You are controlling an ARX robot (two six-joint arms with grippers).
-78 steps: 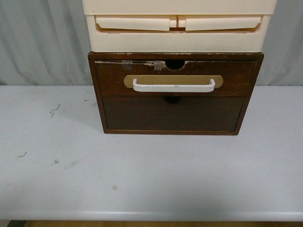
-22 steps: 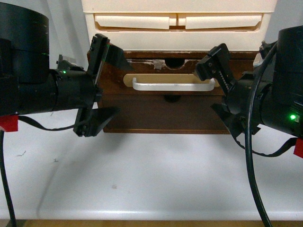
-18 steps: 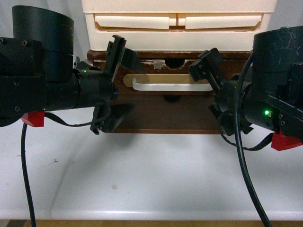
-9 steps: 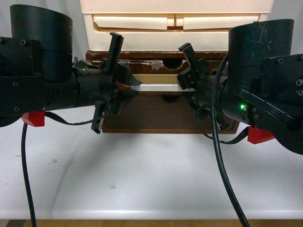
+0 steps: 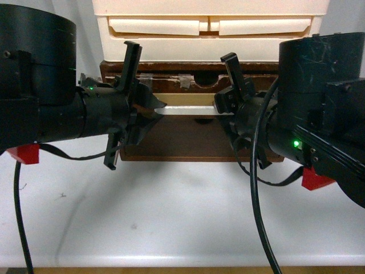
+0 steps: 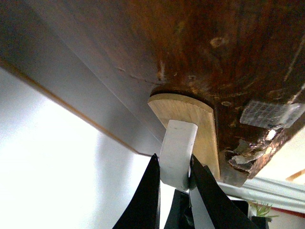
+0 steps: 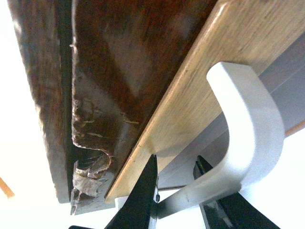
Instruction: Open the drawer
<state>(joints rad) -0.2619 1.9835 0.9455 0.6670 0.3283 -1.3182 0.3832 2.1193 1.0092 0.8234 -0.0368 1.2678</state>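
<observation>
You are looking at the drawer (image 5: 171, 87) sitting in the top slot of the dark chest (image 5: 188, 145) on the tabletop (image 5: 171, 200), under the cream plastic drawers (image 5: 211, 25). Your left end effector (image 5: 155, 108) is pinching the left end of the white handle (image 5: 188, 111). Your right end effector (image 5: 219, 107) is gripping its right end.

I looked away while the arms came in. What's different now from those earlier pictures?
Both arms came in from the sides. The left gripper closed on the left end of the handle, the right gripper on its right end; both were already there a second ago. The drawer has just begun to open; the cream drawers stay on top.
</observation>
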